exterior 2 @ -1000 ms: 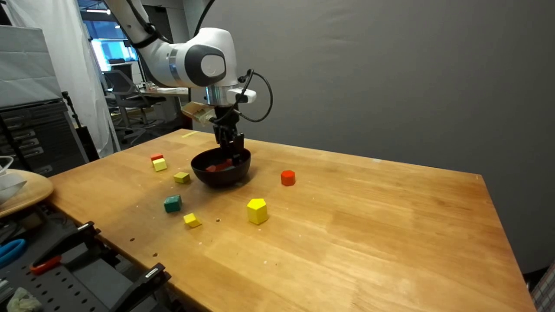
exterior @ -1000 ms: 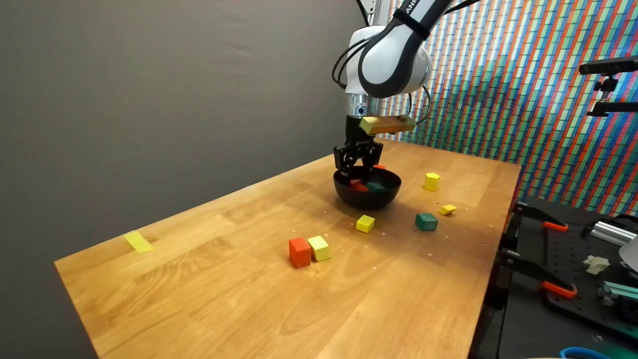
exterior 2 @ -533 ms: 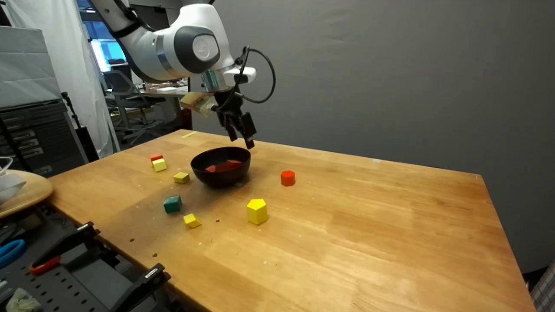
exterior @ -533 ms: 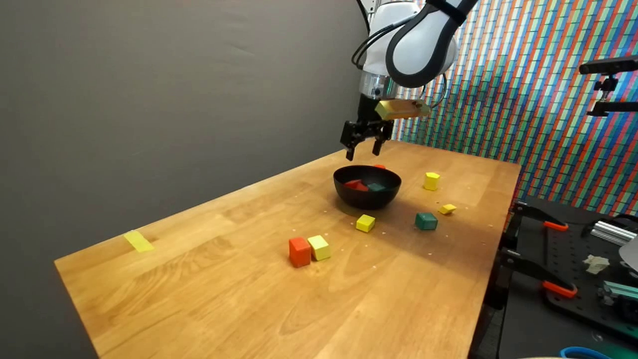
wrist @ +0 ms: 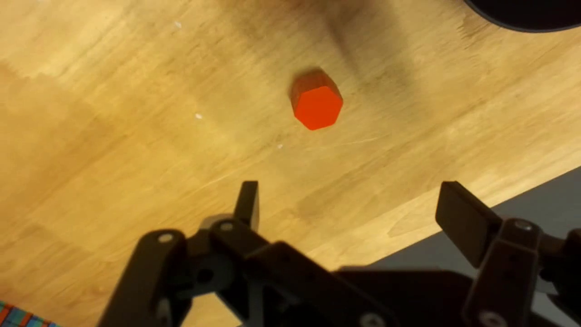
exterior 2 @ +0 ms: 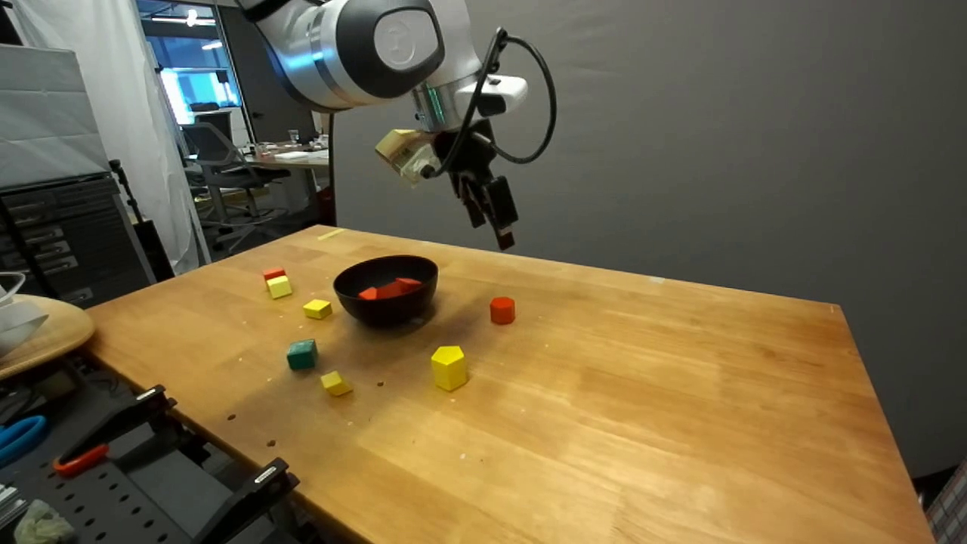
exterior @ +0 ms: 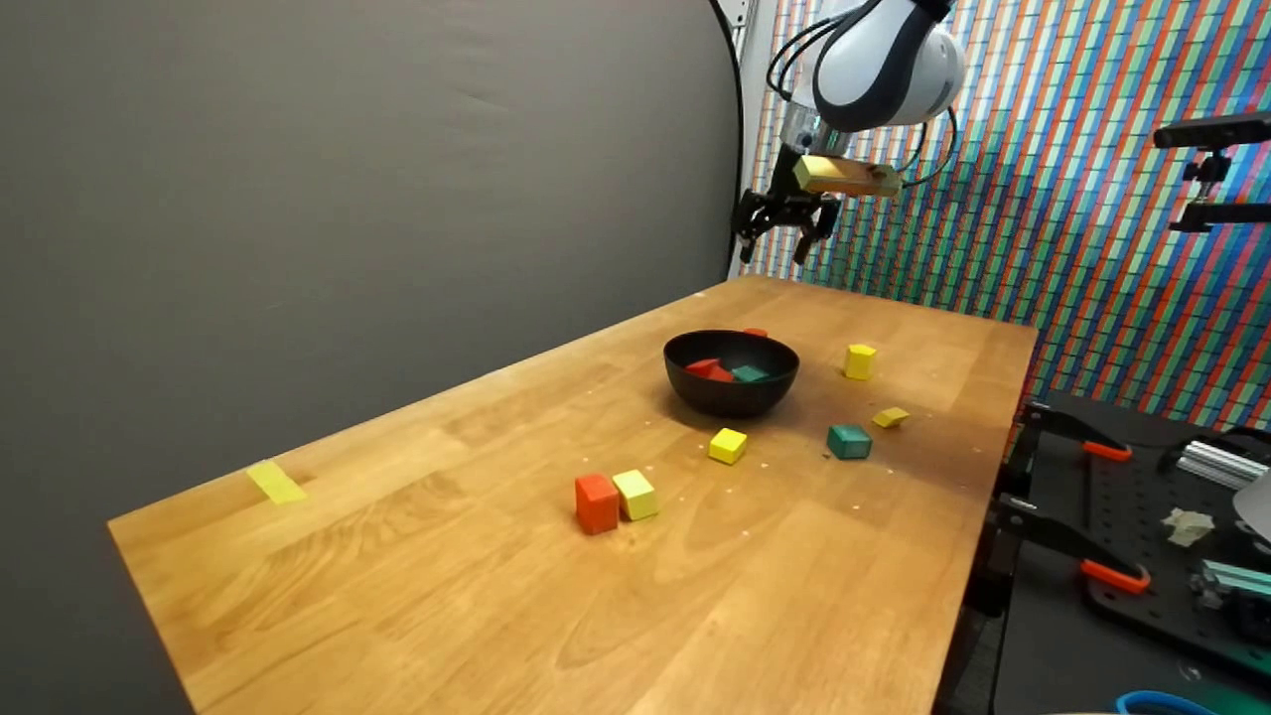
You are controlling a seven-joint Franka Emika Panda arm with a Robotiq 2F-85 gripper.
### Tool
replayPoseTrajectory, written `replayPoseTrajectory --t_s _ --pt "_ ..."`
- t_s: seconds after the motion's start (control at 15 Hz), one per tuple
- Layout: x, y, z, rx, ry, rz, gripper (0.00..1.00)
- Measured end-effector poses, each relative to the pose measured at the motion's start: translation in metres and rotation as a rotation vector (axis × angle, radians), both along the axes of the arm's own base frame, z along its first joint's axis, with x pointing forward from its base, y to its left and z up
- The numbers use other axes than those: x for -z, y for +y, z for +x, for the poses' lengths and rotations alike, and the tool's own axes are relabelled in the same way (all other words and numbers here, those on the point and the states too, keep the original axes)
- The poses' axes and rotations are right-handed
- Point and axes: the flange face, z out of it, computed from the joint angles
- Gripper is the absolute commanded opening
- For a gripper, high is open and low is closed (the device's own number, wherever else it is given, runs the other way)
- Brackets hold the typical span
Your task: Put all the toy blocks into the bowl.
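Lifted away from the bowl, the hand hangs spread wide above the table.

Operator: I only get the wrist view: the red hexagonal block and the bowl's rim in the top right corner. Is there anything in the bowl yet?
Observer: Yes, an exterior view shows red pieces and a green piece lying inside the bowl.
Operator: Good. Is the hexagonal block the only red one out on the table?
Observer: No, both exterior views show another red block close beside a pale yellow block, across the bowl from the hexagonal one.
Operator: Got it. Am I near the table?
Observer: No, in both exterior views the gripper hangs well above the tabletop.
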Motion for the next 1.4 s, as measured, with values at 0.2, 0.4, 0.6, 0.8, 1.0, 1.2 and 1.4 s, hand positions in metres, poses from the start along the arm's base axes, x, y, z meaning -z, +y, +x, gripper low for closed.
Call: replayPoseTrajectory --t_s 0.2,0.4,0.6,0.8,1.0,1.2,1.4 --pt "0.035 -0.001 -0.003 0.031 0.048 0.1 1.0" --pt "0.066 0.001 -0.001 0.05 0.092 0.163 1.0" --pt "0.087 -0.007 0.001 0.066 0.115 0.163 1.0" --pt "0.096 -0.014 0.006 0.075 0.119 0.156 1.0" --pt "0.105 -0.015 0.014 0.074 0.111 0.149 0.89" --pt "0.116 -0.014 0.024 0.071 0.1 0.139 0.58" --pt "0.124 -0.013 0.034 0.066 0.09 0.127 0.35"
